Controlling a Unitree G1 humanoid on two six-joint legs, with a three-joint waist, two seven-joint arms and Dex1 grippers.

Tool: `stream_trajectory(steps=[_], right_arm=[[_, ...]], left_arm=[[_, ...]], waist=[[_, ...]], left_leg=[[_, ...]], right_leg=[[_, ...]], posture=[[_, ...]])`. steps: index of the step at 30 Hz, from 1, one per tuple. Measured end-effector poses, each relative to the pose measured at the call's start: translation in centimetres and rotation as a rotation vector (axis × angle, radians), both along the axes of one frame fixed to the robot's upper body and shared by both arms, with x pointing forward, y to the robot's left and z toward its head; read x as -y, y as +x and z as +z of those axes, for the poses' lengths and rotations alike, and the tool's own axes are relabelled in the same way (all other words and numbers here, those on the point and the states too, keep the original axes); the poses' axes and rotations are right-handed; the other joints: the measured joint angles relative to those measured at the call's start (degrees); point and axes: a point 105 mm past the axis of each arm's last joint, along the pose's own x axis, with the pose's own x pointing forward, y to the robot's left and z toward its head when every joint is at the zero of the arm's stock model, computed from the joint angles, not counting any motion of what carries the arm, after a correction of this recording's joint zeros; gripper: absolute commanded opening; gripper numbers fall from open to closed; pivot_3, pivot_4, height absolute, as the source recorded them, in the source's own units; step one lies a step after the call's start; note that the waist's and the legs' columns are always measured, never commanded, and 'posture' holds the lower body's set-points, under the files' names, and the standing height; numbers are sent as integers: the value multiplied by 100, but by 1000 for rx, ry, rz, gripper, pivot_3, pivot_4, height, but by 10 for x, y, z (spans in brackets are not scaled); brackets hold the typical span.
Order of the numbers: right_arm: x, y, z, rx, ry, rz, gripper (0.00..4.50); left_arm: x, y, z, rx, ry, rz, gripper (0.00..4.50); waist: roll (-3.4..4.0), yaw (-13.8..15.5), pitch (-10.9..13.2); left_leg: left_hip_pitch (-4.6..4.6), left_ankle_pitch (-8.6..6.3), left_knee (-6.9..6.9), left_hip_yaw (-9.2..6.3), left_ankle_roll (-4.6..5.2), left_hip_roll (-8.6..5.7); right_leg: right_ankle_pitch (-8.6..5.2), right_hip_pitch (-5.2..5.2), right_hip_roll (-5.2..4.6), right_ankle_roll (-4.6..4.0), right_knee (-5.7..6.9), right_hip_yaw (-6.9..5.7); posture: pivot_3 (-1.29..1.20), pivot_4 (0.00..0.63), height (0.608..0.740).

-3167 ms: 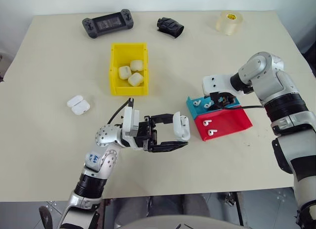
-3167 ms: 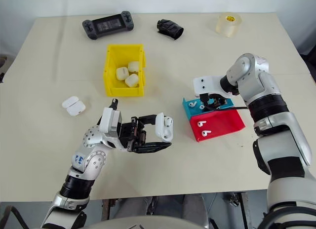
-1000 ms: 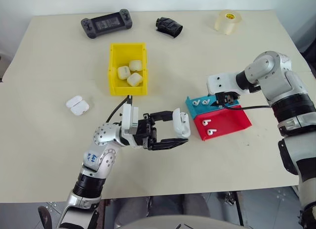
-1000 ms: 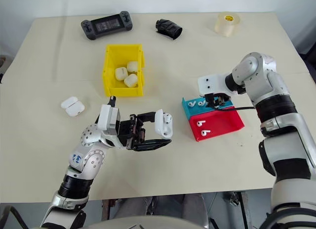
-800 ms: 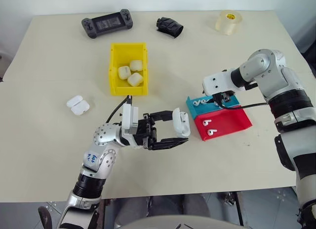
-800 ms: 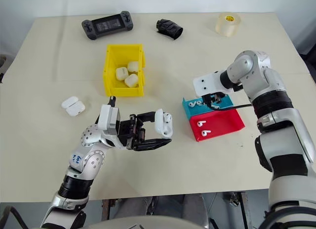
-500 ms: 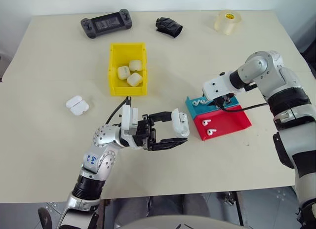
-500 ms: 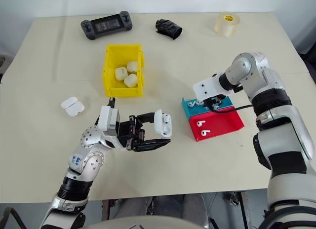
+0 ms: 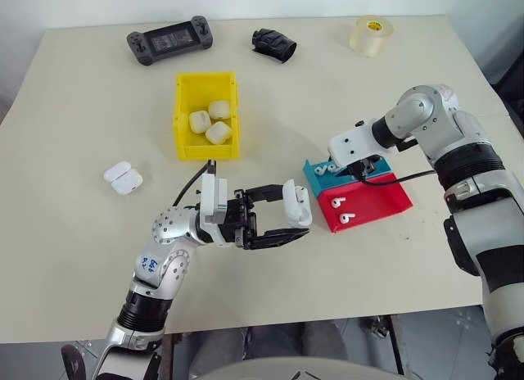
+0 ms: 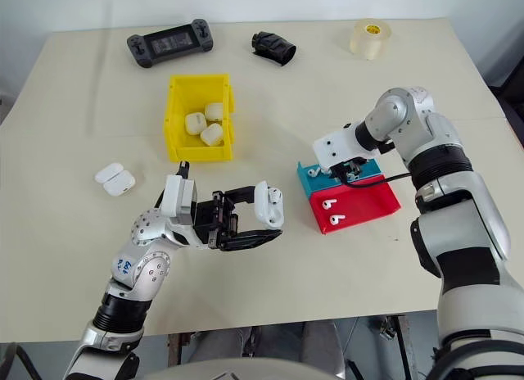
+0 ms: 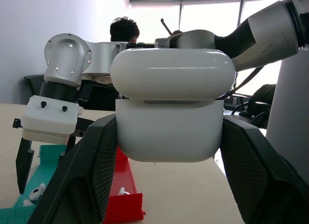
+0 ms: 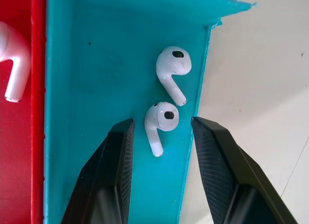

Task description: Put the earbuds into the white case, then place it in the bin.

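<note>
In the lower middle of the head view, the left gripper (image 9: 288, 223) is clamped on a white case (image 9: 296, 205), which it holds off the cream table (image 9: 82, 257); the left wrist view shows its two black fingers (image 11: 89, 171) pressed against either side of the case, whose lid is wide open, folded back on its hinge. To the right of centre, the right gripper (image 10: 344, 172) points down over the teal tray (image 10: 311, 179), its fingers (image 12: 108, 166) parted with one earbud (image 12: 159, 122) lying between them on the tray floor, not touched. A second earbud (image 12: 173, 69) lies just beyond it, near the tray's wall. The red tray (image 9: 381, 201) sits directly against the teal one and holds two more earbuds (image 9: 342, 212). The yellow bin (image 9: 182, 122) stands in the upper left of the frame with three closed cases (image 9: 209, 121) inside. An open case (image 9: 123, 178) lies on the table at far left. Along the top edge are a game controller (image 9: 168, 39), a crumpled black object (image 9: 273, 43) and a roll of clear tape (image 9: 370, 33).
</note>
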Motion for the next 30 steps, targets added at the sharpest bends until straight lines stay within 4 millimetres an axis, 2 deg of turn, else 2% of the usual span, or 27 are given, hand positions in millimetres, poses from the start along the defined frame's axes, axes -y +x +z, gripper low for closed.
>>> stream_trajectory(steps=[4, 12, 17, 22, 27, 30], right_arm=[[-4, -1, -2, -17, -5, 15, 494], [-3, 0, -2, -19, 8, 1, 495], [-1, 3, 4, -25, 77, -59, 495], [16, 3, 35, -16, 267, -186, 495], [33, -9, 55, -53, 506, -294, 495], [38, -23, 69, -107, 733, -366, 495]], left_arm=[[0, 0, 0, -1, -2, 5, 2795], [0, 0, 2, 5, -4, 6, 2795], [0, -1, 2, 8, -1, 6, 2795], [-1, -1, 2, 12, 4, 8, 2795], [-2, 0, 3, 15, 5, 8, 2795], [-2, 4, 4, 21, 9, -2, 2795]], waist=[[0, 1, 0], [1, 2, 0], [1, 3, 0], [2, 11, 0], [1, 17, 0], [2, 47, 1]], left_leg=[[0, 0, 0, -1, 0, 0], [1, 0, 1, -1, 0, 0], [0, 0, 0, -1, 0, 0], [-1, 0, 1, -3, 0, -2], [-3, 0, 2, -2, 0, -2], [-8, 0, 6, -4, 0, -2]], right_leg=[[0, 0, 1, 0, 1, 0], [0, 1, 1, 0, 1, 0], [0, 0, 1, 0, 1, 0], [1, 0, 1, -1, 1, 2], [1, 2, 0, -1, 1, 4], [2, 2, -2, -1, 1, 5]], posture=[[0, 150, 740], [0, 150, 740], [0, 150, 740], [0, 150, 740], [0, 150, 740], [0, 150, 740]])
